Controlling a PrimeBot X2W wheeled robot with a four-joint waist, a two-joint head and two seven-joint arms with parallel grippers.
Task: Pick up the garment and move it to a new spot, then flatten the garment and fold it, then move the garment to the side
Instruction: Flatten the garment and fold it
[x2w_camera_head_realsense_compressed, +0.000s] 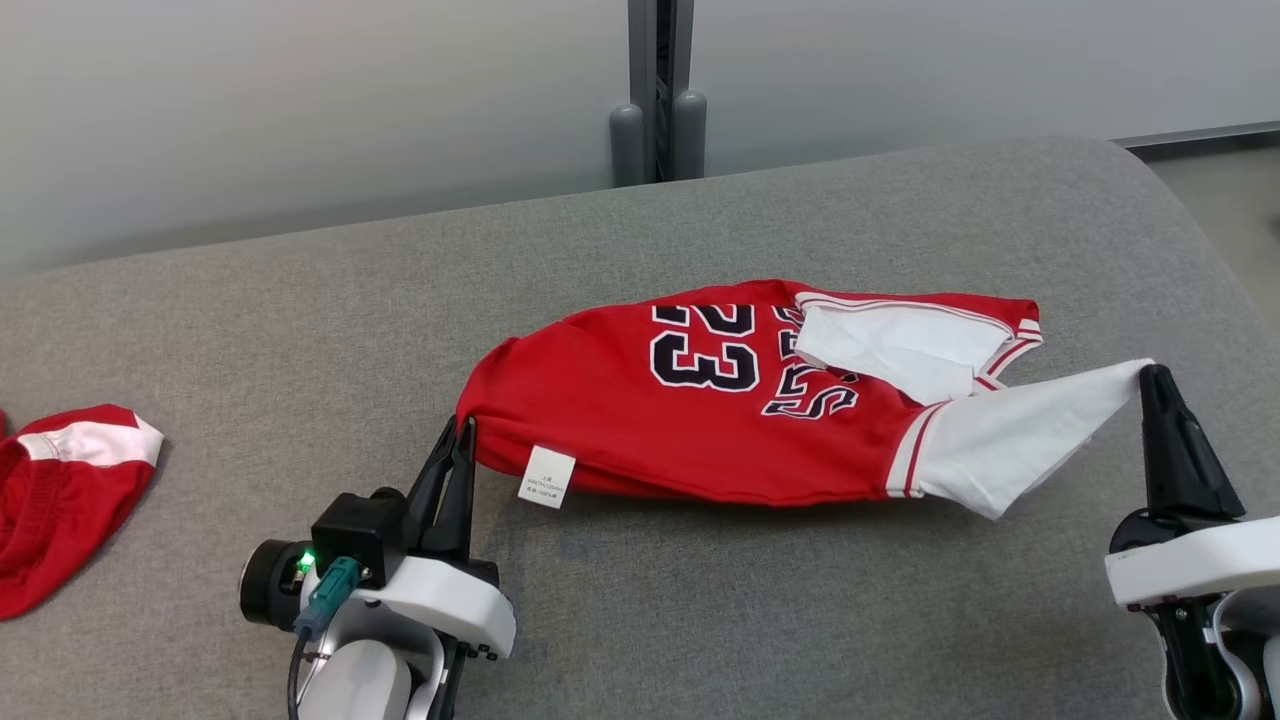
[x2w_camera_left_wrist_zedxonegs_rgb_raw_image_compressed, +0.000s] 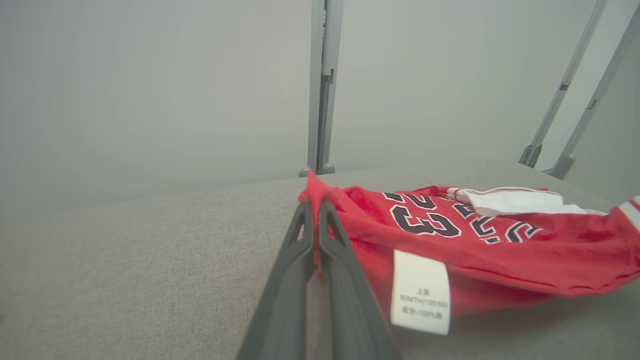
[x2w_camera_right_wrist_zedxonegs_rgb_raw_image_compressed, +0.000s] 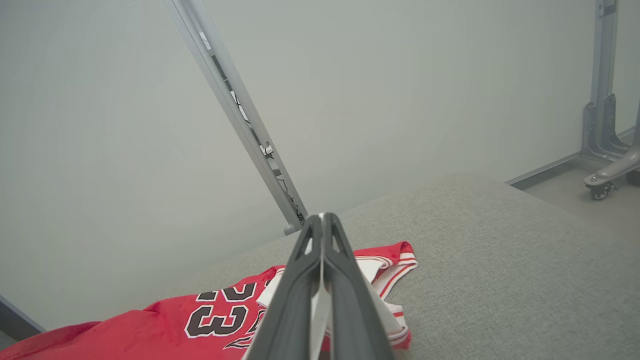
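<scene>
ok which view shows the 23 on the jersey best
The head view: the 23 on the jersey shows from above, the 2 partly cut off by a fold. The left wrist view catches it low and foreshortened; the right wrist view has it small near the bottom edge, beside the right pincer.

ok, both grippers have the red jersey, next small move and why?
Probably raise both arms together. The left gripper is shut on a hem corner of the red number-23 jersey, the right gripper on its white sleeve, and the body lies on the grey fabric surface.
</scene>
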